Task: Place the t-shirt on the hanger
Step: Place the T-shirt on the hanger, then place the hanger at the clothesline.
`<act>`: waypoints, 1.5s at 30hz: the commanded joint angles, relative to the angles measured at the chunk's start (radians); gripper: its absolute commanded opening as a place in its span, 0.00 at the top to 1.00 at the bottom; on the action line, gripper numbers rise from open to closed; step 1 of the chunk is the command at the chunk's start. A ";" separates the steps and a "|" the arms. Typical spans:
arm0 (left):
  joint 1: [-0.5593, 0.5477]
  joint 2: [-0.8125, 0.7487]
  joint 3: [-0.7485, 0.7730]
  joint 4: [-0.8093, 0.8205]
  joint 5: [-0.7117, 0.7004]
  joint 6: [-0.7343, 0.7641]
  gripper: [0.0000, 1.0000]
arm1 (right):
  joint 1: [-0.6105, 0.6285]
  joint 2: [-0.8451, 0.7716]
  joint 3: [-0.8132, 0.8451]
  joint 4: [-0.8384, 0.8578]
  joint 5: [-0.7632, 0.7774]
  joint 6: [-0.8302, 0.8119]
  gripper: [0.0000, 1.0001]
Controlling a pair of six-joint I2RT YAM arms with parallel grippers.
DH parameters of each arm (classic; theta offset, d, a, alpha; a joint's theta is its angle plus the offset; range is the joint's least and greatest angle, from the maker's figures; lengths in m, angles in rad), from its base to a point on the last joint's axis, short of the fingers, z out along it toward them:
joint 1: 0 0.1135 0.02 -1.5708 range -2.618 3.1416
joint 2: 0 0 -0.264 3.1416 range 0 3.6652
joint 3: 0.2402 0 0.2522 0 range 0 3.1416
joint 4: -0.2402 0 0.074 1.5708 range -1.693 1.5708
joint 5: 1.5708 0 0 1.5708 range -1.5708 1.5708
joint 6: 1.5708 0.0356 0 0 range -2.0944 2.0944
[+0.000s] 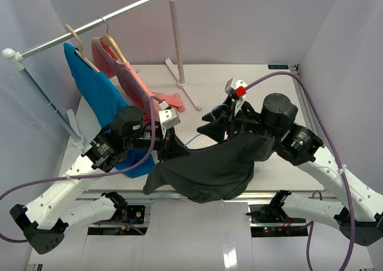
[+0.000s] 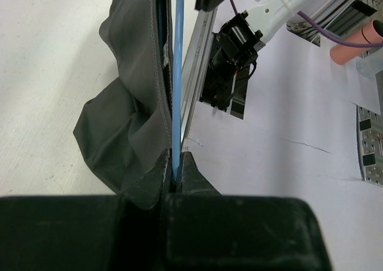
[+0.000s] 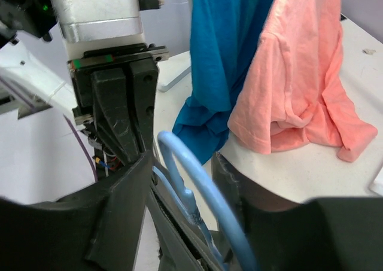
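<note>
The dark grey t-shirt (image 1: 209,166) hangs in a sagging sheet between the two grippers, over the table's front edge. My left gripper (image 1: 170,142) is shut on the thin light-blue hanger (image 2: 177,73). In the left wrist view the wire runs straight up from the closed jaws (image 2: 177,163), along the t-shirt's hemmed edge (image 2: 140,91). My right gripper (image 3: 182,157) is open. The hanger's curved hook (image 3: 200,175) passes between its fingers (image 3: 128,193) with a gap on each side. The left gripper (image 3: 122,103) faces it closely in that view.
At the back left stands a white clothes rack (image 1: 176,37). A bright blue garment (image 1: 99,91) and a salmon-pink garment (image 1: 128,73) hang from it on wooden hangers, their ends resting on the table. An aluminium rail (image 2: 197,61) runs along the table's front edge.
</note>
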 commanded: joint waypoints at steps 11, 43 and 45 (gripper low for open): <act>0.000 -0.067 -0.070 0.139 -0.248 -0.133 1.00 | 0.001 -0.148 -0.061 0.102 0.403 0.100 0.03; 0.000 0.350 0.486 -0.015 -1.231 -0.475 1.00 | 0.001 -0.472 -0.192 -0.006 0.814 0.079 0.02; 0.000 0.380 0.524 -0.025 -1.257 -0.484 1.00 | 0.003 -0.468 -0.188 -0.008 0.813 0.073 0.02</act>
